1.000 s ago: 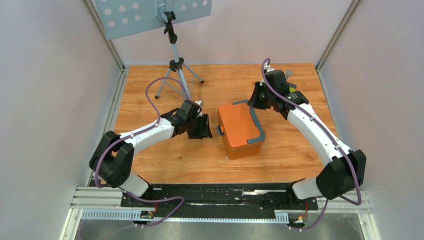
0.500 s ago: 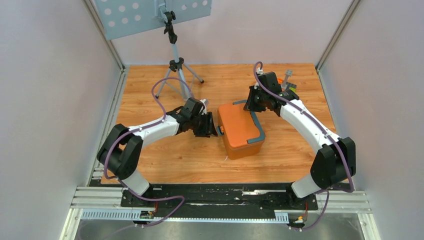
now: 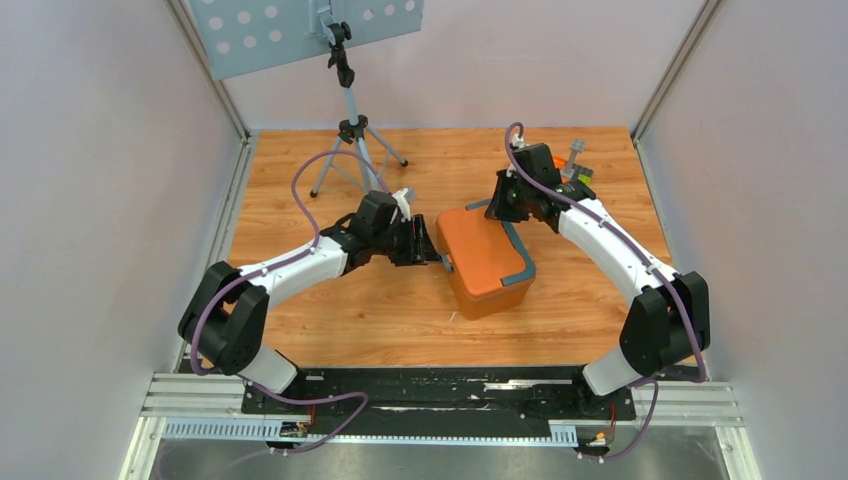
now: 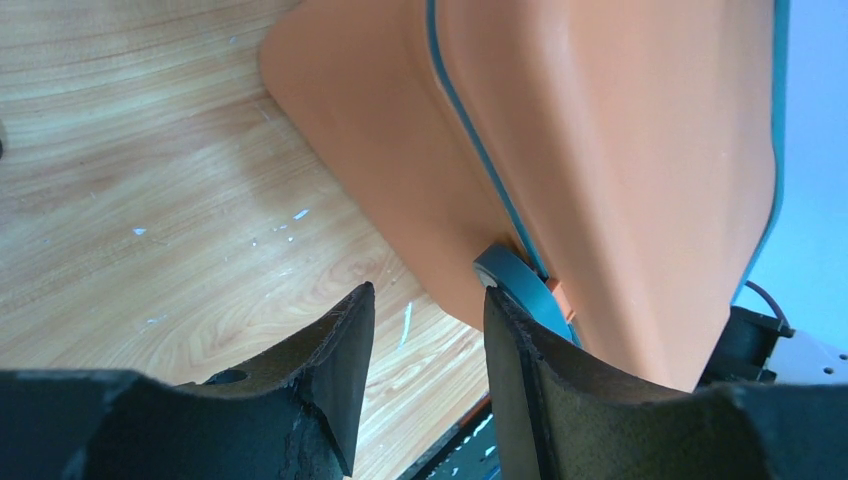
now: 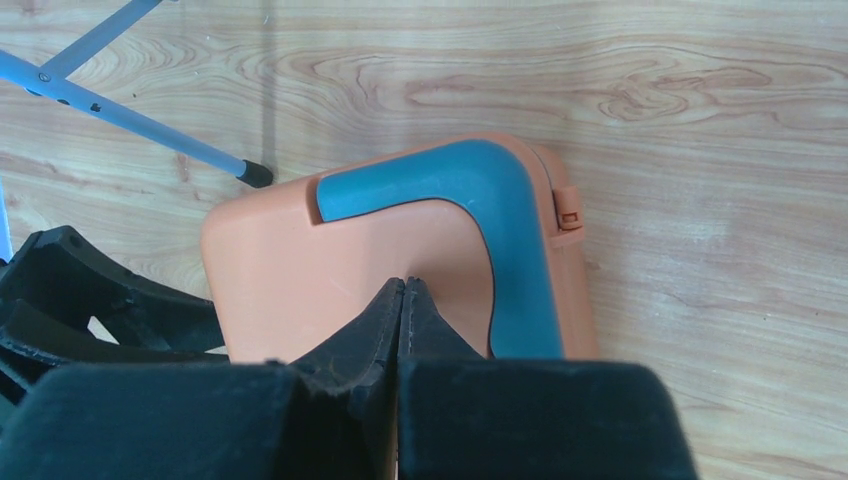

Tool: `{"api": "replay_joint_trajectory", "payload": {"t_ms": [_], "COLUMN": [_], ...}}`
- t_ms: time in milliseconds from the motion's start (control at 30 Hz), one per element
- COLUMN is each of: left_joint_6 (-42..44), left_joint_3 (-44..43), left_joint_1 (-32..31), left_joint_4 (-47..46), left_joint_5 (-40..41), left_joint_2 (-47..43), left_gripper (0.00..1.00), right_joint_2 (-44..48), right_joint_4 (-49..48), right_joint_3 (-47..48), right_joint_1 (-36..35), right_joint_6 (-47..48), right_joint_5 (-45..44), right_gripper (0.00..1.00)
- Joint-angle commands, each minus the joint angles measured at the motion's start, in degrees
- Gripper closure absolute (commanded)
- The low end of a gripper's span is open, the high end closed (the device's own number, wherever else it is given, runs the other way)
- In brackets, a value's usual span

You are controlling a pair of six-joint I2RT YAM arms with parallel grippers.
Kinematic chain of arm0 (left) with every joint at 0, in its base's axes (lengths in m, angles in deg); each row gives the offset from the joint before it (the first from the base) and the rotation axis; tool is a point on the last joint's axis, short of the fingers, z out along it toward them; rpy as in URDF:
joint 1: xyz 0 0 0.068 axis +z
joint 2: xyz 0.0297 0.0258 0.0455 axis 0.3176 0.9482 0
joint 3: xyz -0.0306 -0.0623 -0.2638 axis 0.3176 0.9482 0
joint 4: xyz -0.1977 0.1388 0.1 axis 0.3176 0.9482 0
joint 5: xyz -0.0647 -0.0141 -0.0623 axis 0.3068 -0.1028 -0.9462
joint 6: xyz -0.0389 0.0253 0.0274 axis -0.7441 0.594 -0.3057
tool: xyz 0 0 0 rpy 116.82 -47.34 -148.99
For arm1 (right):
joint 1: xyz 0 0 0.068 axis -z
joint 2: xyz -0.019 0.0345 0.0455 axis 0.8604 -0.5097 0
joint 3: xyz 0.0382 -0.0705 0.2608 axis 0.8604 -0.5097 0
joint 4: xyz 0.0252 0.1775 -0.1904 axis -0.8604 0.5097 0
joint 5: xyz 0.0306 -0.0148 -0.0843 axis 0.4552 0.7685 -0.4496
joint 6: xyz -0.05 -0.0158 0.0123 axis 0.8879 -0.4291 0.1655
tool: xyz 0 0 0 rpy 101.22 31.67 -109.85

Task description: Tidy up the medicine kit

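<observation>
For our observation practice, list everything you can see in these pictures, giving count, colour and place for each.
medicine kit: one, orange and grey, lid closed, middle of the table
tripod: one, pale blue, far left of the table
perforated panel: one, pale blue, above the tripod
small pieces: count unclear, orange and grey, far right, behind the right arm
table: one, brown wood
left claw: one, black, open, at the kit's left side
right claw: one, black, shut, over the kit's lid

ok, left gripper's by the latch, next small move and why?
Probably shift the left gripper sideways until the grey latch sits between its jaws: it lies ahead of one jaw, not in the gap. The shut right gripper is over the closed medicine kit.
</observation>
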Motion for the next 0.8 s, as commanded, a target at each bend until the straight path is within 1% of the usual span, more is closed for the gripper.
{"api": "replay_joint_trajectory", "payload": {"t_ms": [0,300,467,600,667,767], "left_joint_6": [-1.3,-2.7,-2.4,-1.6,-0.5,2.8], "left_joint_3": [-0.1,-0.2,-1.2,-2.6,-3.7,-5.8], "left_joint_1": [-0.1,-0.1,-0.1,-0.1,-0.1,-0.1], "left_joint_4": [-6.5,-9.2,-9.0,-7.6,-5.5,0.5], "left_joint_5": [-2.2,-4.0,-4.0,-4.3,-3.7,-1.0], "left_joint_2": [-2.3,-1.8,-2.9,-2.9,-3.6,-5.0], "left_gripper": [0.47,0.47,0.46,0.46,0.46,0.45], "right_joint_2": [-2.8,-2.5,-1.8,-0.5,0.7,3.7], "right_joint_4": [2.7,2.6,2.7,3.4,4.2,4.8], "right_joint_3": [-2.2,-3.3,-3.3,-2.1,-0.8,0.6], "right_joint_1": [-1.0,-1.3,-1.4,-1.8,-2.2,-2.6], "right_joint_6": [-0.2,-0.5,-0.5,-0.4,-0.4,-0.7], "right_joint_5": [-0.2,-0.2,-0.2,0.0,-0.1,-0.5], "right_gripper": [1.00,1.00,1.00,1.00,1.00,1.00]}}
